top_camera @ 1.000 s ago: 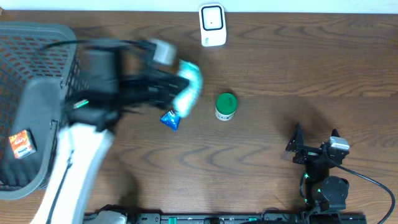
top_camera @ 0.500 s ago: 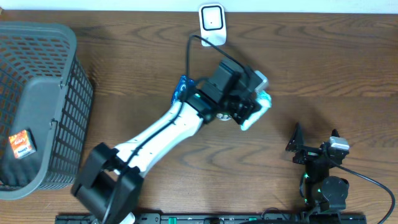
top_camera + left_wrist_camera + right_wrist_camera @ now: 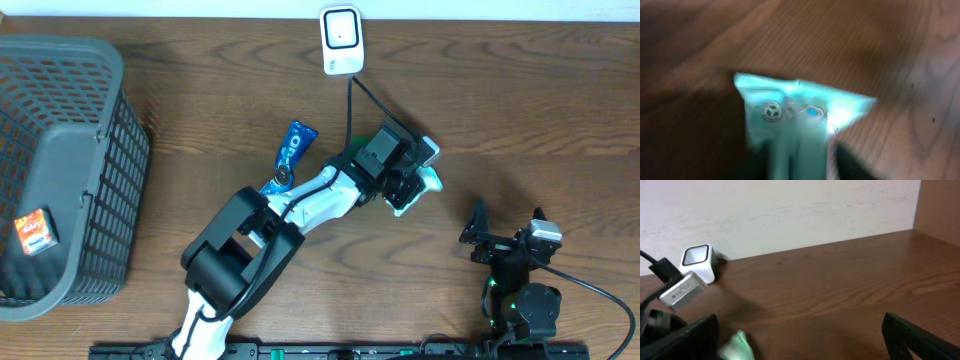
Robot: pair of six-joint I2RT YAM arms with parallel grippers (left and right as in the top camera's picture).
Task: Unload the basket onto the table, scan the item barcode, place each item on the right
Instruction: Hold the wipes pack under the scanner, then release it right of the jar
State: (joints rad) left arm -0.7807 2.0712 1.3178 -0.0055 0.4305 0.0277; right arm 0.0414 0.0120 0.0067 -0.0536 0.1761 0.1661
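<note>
Tabletop (image 3: 560, 120) of dark brown wood carries everything. At its left edge stands a dark grey mesh basket (image 3: 118, 140), by far the biggest thing on it. The left arm (image 3: 310, 200), white with black joints, rises from the near edge and reaches slantwise to just right of the middle. The right arm (image 3: 525, 300), black and folded low, sits by the near right corner, well apart from the rest. Its right hand (image 3: 800, 322) has its fingers spread wide with nothing between them. A white scanner (image 3: 341, 40) stands upright at the middle of the far edge. The left hand (image 3: 410, 187) holds the teal packet (image 3: 428, 181), whose tip sticks out toward the right edge. The wrist view shows the packet lying between the fingers. A blue packet (image 3: 292, 152) lies beside the left arm, toward the basket. A small orange box (image 3: 36, 232) rests inside the basket.
</note>
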